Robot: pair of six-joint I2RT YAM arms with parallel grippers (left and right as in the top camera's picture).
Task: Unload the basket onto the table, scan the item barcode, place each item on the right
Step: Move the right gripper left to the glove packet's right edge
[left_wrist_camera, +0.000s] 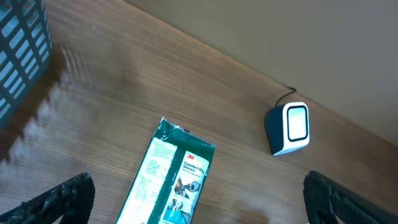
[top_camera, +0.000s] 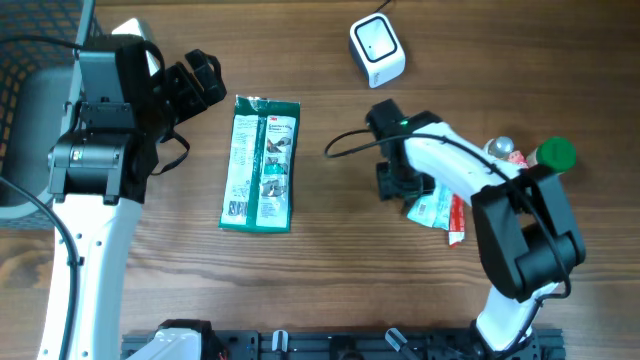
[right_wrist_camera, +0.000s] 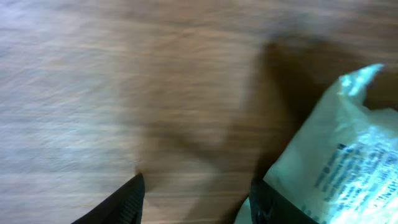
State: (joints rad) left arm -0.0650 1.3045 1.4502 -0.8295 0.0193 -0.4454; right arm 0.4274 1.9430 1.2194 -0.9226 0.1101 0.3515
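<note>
The white packet (top_camera: 432, 208) lies flat on the table (top_camera: 330, 280) at the right side, at the near edge of a small heap of goods. A red packet (top_camera: 457, 220) lies partly under it, and a silver object (top_camera: 500, 147) and a green round object (top_camera: 556, 154) sit just behind. The right end effector (top_camera: 395, 188) is low over the wood at the packet's left edge. In the right wrist view its fingers (right_wrist_camera: 127, 202) stand partly apart with bare wood between them. The packet's crinkled corner lies against the outer side of one finger, and nothing is gripped.

A green packet (top_camera: 260, 165) with a printed label lies flat in the middle of the table, its long side running away from the robot. It is well apart from the heap.

The scanner (top_camera: 377, 48), a small white box with a dark side and a thin cable, stands at the far edge, between the two packets and beyond both.

The left end effector (top_camera: 208, 82) hovers just beside the far left corner of the green packet. Its fingers are spread to the full and hold nothing. A dark mesh basket (left_wrist_camera: 18, 50) sits at the far left.
</note>
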